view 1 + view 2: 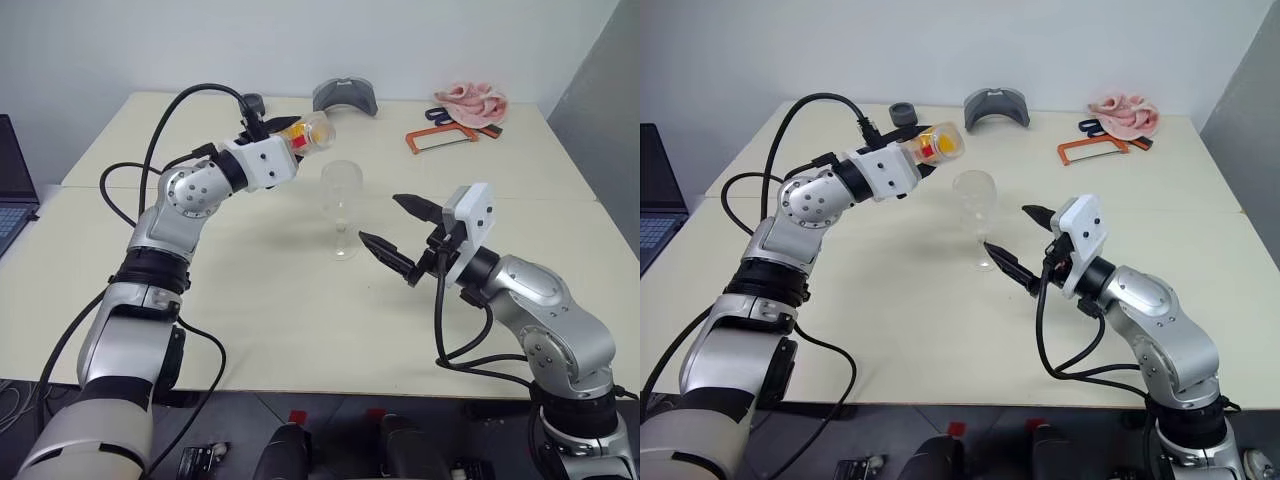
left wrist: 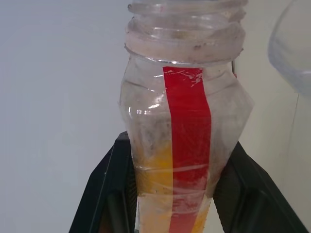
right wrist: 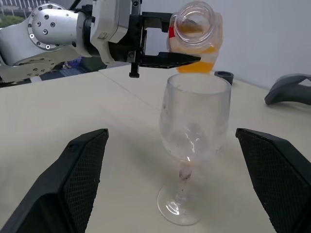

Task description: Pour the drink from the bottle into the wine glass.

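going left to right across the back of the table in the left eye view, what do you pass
laptop → dark cap → tilted bottle in the left gripper → grey curved holder → orange hacksaw → blue-handled scissors → pink cloth

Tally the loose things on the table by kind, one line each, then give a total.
Bottle, held over the table by the left gripper: 1
Wine glass: 1
Small grey cap: 1
Grey curved object: 1
Orange-framed hand saw: 1
Pink cloth: 1
Blue-handled scissors: 1
Total: 7
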`<state>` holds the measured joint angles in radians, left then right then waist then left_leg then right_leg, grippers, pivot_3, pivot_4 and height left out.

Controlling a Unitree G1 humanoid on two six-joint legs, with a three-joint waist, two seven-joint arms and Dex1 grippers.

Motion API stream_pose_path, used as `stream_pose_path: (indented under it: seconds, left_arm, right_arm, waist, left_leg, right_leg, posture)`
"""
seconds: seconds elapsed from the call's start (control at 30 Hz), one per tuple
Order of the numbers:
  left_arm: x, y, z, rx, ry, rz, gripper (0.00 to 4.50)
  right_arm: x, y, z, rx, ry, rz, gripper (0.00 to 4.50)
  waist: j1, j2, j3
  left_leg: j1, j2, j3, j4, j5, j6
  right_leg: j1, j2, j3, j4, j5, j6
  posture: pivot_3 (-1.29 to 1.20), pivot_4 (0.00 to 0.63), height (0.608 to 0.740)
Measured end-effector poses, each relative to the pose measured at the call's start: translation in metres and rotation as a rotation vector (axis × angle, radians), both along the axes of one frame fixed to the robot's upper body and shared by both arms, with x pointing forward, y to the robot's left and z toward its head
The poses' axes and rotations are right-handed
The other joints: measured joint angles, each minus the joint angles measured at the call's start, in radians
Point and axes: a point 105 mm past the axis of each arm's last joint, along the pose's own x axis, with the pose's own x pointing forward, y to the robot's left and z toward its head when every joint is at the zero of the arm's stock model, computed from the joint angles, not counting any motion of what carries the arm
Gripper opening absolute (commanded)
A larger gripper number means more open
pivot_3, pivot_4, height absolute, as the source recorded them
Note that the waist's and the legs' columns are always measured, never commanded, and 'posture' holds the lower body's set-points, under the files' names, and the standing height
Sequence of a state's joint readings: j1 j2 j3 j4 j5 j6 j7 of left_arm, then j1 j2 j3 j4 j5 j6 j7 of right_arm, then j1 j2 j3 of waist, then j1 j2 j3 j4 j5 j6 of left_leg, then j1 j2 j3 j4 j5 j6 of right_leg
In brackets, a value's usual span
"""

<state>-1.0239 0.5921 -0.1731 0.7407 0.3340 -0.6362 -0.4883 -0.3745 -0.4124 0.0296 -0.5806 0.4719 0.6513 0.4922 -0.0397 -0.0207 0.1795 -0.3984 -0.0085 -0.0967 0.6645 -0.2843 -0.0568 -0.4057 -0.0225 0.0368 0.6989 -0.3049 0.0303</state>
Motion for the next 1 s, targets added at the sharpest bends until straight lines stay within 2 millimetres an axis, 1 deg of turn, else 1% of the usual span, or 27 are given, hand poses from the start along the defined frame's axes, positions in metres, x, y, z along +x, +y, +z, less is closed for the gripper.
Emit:
stream_pose_path:
  seconds: [0.2,0.57,0.77,1.0]
  left_arm:
    - [0.000,-0.002,0.002,0.116,-0.116,-0.006,1.67]
    - [0.000,-0.006,0.011,0.206,-0.249,-0.012,1.67]
    - [0.002,-0.005,0.014,0.234,-0.284,0.007,1.67]
    - [0.005,-0.005,0.011,0.258,-0.299,0.013,1.67]
  right_arm:
    - [0.001,-0.001,0.000,0.012,-0.004,-0.021,4.50]
    - [0.001,-0.003,-0.001,0.013,-0.011,-0.030,4.50]
    - [0.000,-0.004,-0.005,0.013,0.004,-0.033,4.50]
    - [0.000,-0.003,-0.008,0.026,0.008,-0.038,4.50]
  waist:
    - [0.000,0.000,0.000]
    - [0.000,0.000,0.000]
    - [0.000,0.000,0.000]
    - [0.000,0.000,0.000]
  left_leg:
    - [0.000,0.000,0.000,0.000,0.000,0.000]
    - [0.000,-0.001,0.000,0.000,0.000,0.000]
    - [0.000,-0.001,0.000,0.000,0.000,0.000]
    - [0.000,-0.001,0.001,0.000,0.000,0.000]
  right_leg:
    - [0.000,0.000,0.000,0.000,0.000,0.000]
    - [0.000,0.000,0.000,0.001,0.000,0.000]
    - [0.000,0.000,0.000,0.001,0.000,0.000]
    - [0.000,0.000,0.000,0.001,0.000,0.000]
  posture:
    - [0.00,0.150,0.740]
    - [0.00,0.150,0.740]
    - [0.00,0.150,0.740]
    - [0.00,0.150,0.740]
